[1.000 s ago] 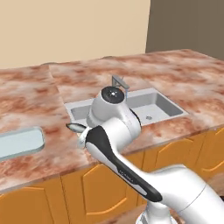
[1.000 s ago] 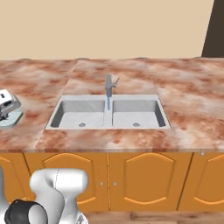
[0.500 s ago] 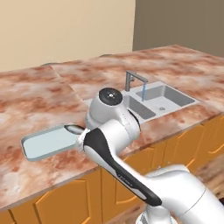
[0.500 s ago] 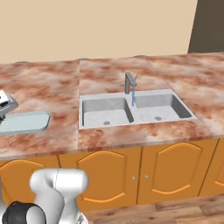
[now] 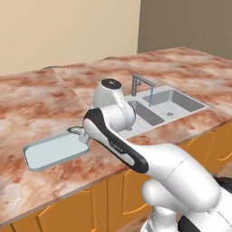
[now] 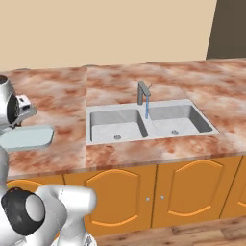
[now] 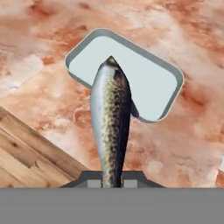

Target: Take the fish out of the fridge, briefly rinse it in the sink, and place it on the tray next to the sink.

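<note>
My gripper [image 7: 111,183] is shut on the fish [image 7: 111,117], a slender speckled silver-grey fish that points away from the hand. Its far end hangs over the near rim of the pale blue-grey tray [image 7: 151,83]. In the left base view the gripper [image 5: 79,133] hovers at the right end of the tray [image 5: 50,152], just above the counter. The double-basin sink [image 5: 174,100] lies to the right of the tray, and a thin blue stream runs from its grey faucet [image 5: 140,84]. The right base view has the tray [image 6: 26,138] left of the sink [image 6: 150,123]. The fridge is out of view.
The marbled red-brown counter [image 5: 41,104] stretches wide behind and around the tray. Orange cabinet doors [image 6: 144,192] run below its front edge. A beige wall [image 6: 105,29] stands behind, with a dark opening [image 6: 228,29] at the right.
The base has driven left along the counter, so the whole scene slid right: the sink went from centre to the right and the tray came fully into view under the fish.
</note>
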